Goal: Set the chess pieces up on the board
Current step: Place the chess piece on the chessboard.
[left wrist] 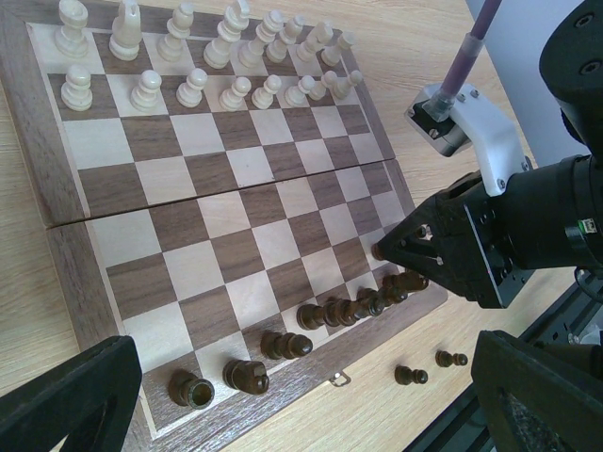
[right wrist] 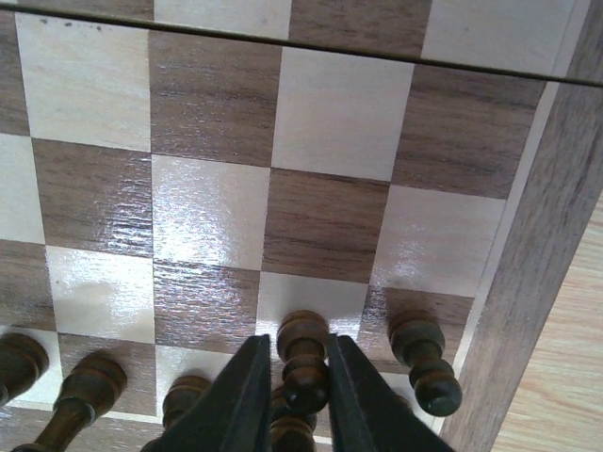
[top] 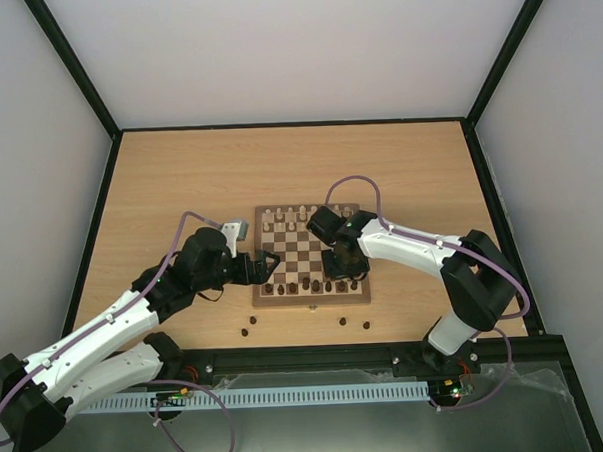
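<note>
So, the left claw (top: pixel 257 269) is held wide open at the left edge of the board (top: pixel 315 301). On it, pale pieces (left wrist: pixel 207 66) are lined up on the two far rows and dark pieces (left wrist: pixel 283 344) along the near row. A few dark strays (top: pixel 254 320) are left on the table (top: pixel 179 181). The right claw (right wrist: pixel 290 377) is set narrowly around a dark pawn (right wrist: pixel 303 334) by the near right corner; an actual grip can't be told.

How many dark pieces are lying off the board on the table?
4 pieces before the board's near edge: two toward its left corner, two right of the clasp. Arms may hide others.
</note>
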Robot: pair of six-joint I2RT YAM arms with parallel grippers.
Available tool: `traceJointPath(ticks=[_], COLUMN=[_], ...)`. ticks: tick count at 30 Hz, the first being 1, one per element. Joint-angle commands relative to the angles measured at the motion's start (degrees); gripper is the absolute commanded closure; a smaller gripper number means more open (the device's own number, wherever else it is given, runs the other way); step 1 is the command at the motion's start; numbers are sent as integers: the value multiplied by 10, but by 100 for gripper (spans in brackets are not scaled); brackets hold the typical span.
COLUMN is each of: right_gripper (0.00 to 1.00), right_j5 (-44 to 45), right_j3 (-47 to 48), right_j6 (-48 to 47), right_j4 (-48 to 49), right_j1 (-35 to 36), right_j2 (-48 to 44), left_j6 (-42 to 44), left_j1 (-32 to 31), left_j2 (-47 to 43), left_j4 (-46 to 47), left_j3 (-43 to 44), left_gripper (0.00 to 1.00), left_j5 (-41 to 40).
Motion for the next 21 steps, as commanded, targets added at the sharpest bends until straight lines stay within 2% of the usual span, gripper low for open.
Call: traceJointPath(ticks=[1, 12, 21], right_gripper=[80, 67, 64], right_j5=[-2, 0, -4], right_j3=[-5, 18, 44], right_j6=[-4, -8, -24], right_j4=[-13, -21, -30], right_j1=[4, 4, 4], right_j2=[6, -3, -39], left_j6=[-3, -5, -9], left_j1=[4, 4, 4], left_j2=[-4, -10, -18], left_j4=[5, 0, -5], left_j3=[-8, -6, -7], left_gripper=[1, 1, 1], left_j5=[-1, -2, -5])
